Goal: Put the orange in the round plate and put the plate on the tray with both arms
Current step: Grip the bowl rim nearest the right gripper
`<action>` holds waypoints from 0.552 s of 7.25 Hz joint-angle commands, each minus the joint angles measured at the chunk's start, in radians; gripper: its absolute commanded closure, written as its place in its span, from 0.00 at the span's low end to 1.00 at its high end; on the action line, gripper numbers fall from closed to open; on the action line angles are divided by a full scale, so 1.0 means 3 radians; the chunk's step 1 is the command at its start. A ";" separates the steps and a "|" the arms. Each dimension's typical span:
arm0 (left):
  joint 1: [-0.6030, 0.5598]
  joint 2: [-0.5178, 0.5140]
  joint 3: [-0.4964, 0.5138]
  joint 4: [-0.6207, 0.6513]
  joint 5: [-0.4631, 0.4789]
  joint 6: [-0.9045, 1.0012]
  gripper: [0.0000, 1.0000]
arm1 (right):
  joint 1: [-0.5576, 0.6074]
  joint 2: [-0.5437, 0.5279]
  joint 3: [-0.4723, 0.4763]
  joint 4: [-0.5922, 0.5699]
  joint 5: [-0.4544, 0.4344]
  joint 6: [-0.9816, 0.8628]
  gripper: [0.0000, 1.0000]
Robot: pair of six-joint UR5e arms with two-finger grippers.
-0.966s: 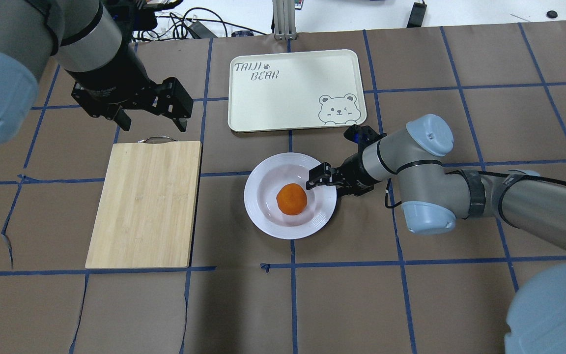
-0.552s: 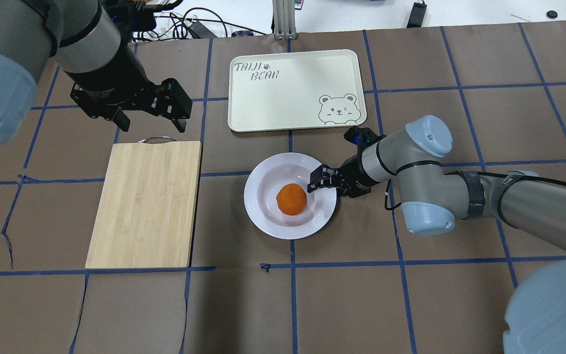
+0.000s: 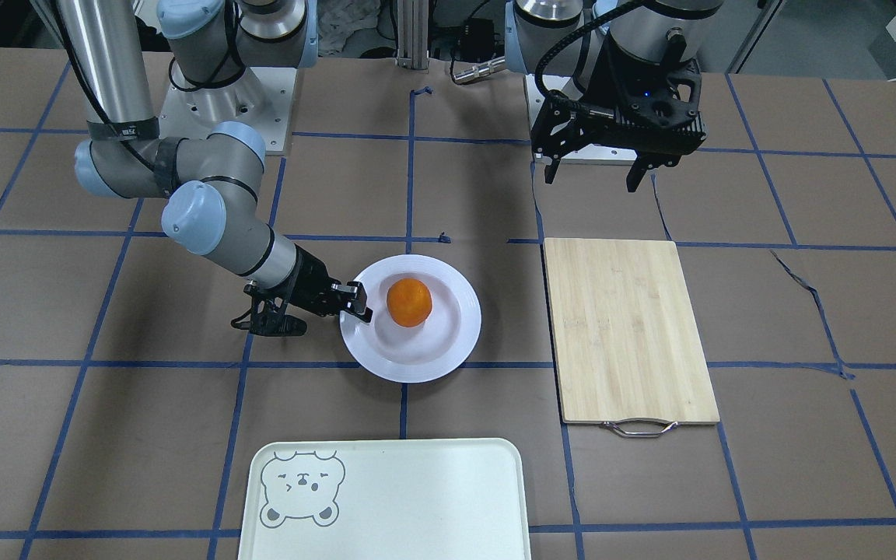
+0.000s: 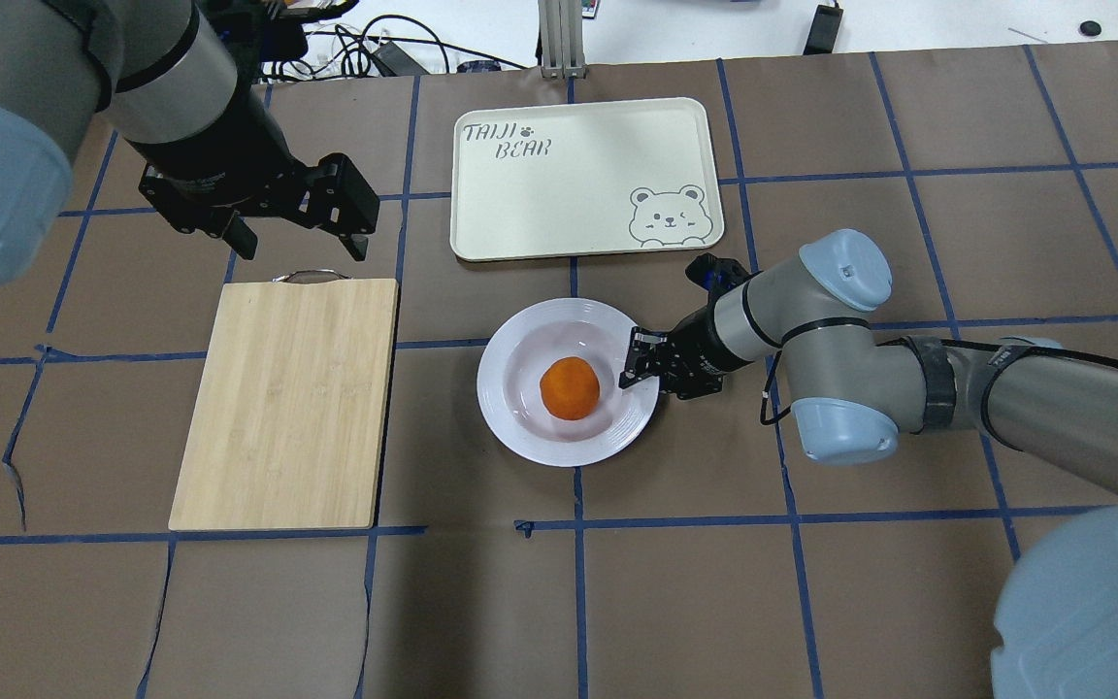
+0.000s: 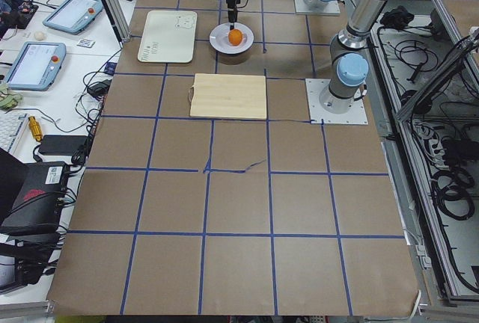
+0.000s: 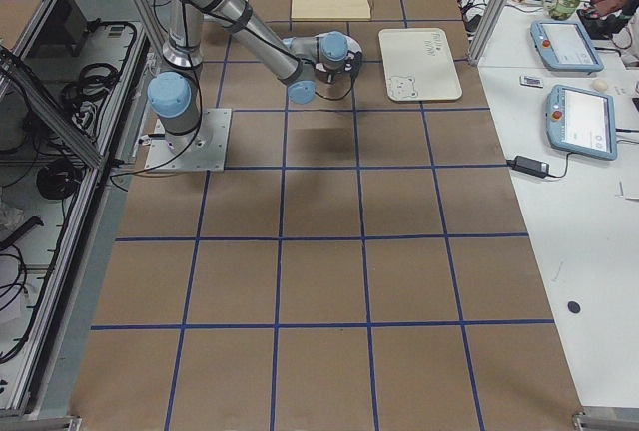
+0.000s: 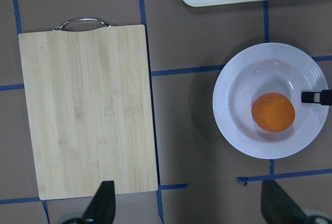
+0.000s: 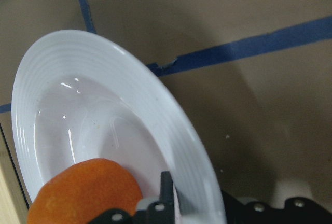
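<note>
The orange (image 4: 570,387) rests in the well of the round plate (image 4: 520,417), which lies flat on the table just in front of the tray (image 4: 578,184). My right gripper (image 4: 635,359) reaches in low from the right and is shut on the plate's right rim. In the right wrist view the rim (image 8: 205,182) passes between its fingers, close to the orange (image 8: 83,193). From the front-facing view, that gripper (image 3: 358,305) sits at the plate (image 3: 417,365). My left gripper (image 4: 302,241) hangs open and holds nothing, above the table behind the cutting board.
A bamboo cutting board (image 4: 287,408) with a metal handle lies left of the plate. The tray (image 3: 417,498) carries nothing. Brown paper with blue tape lines covers the table. Cables lie beyond the far edge.
The right gripper closed on the plate's right rim. The plate with the orange shifted slightly left and away. The left arm stayed still.
</note>
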 commanded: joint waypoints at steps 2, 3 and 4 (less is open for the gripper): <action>0.0002 0.0000 0.0000 0.0004 -0.0001 0.0000 0.00 | 0.0000 -0.0036 -0.0028 0.0008 -0.0023 0.0176 0.94; 0.0002 0.0000 0.0000 0.0004 -0.0001 0.0000 0.00 | 0.0000 -0.0036 -0.0033 -0.0022 -0.0028 0.0232 0.97; 0.0002 0.0000 0.0000 0.0004 -0.0001 0.0000 0.00 | -0.0005 -0.0051 -0.0073 -0.0033 -0.0033 0.0232 0.97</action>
